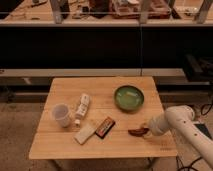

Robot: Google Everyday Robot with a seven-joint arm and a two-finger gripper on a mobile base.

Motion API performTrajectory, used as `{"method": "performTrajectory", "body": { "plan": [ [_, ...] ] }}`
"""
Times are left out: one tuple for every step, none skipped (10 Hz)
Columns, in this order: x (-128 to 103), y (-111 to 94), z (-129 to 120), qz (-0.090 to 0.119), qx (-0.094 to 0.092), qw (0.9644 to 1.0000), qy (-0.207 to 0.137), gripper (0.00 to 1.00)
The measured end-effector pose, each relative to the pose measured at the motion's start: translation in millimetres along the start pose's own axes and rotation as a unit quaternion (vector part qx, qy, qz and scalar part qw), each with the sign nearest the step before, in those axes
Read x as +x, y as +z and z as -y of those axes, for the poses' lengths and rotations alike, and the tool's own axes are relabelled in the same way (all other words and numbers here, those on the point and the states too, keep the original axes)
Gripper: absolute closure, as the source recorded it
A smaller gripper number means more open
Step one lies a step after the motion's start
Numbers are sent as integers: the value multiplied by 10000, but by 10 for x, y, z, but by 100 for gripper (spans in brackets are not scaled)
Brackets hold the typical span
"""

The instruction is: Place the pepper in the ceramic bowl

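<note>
Bowl (pixel 129 97) sits on the worktop (pixel 100 87), nothing in it. Pepper (pixel 136 132) is in front of the bowl, near it but apart, toward the worktop's near edge. Gripper (pixel 146 129) is at the pepper's right end, also in front of the bowl; whether it grips the pepper cannot be told. Cup (pixel 61 114) and packet (pixel 105 126) stand left of the bowl.

Progress: early. Pepper not yet in the bowl; lift, carry and release all appear left.
</note>
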Motion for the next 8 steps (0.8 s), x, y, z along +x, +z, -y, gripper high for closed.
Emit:
{"method": "performTrajectory", "body": {
  "plan": [
    [-21,2,-14,12,-37,10000,-29,72],
    [-70,-17,-4,70,-45,9999,-57,72],
    [-180,-96,49,232,8,9997,-85,72],
    [-291,-214,125,410,106,9990,-113,72],
    [-458,-418,257,674,285,9971,-192,72],
    [-676,-661,479,961,540,9932,-368,72],
    [-781,-776,634,1100,727,9902,-459,72],
    [-886,-901,883,1236,1029,9855,-533,72]
  ]
}}
